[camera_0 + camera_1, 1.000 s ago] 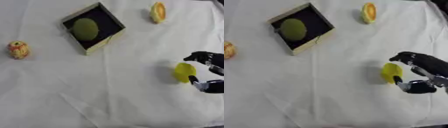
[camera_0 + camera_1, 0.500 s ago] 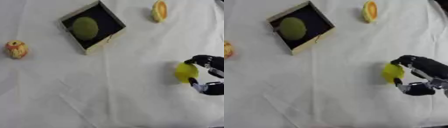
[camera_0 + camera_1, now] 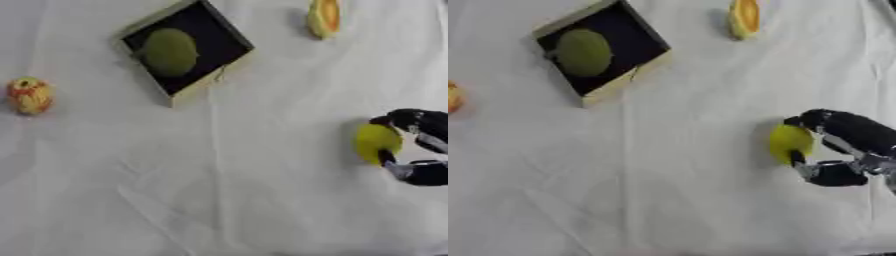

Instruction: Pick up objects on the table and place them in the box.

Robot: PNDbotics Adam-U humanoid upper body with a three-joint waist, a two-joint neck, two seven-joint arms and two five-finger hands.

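yellow fruit | grasped by curled fingers of right hand | well right of and below box | green fruit held in box

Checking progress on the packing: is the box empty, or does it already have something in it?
Not empty. The box lies open on the white cloth with one round green fruit resting on its dark inside.
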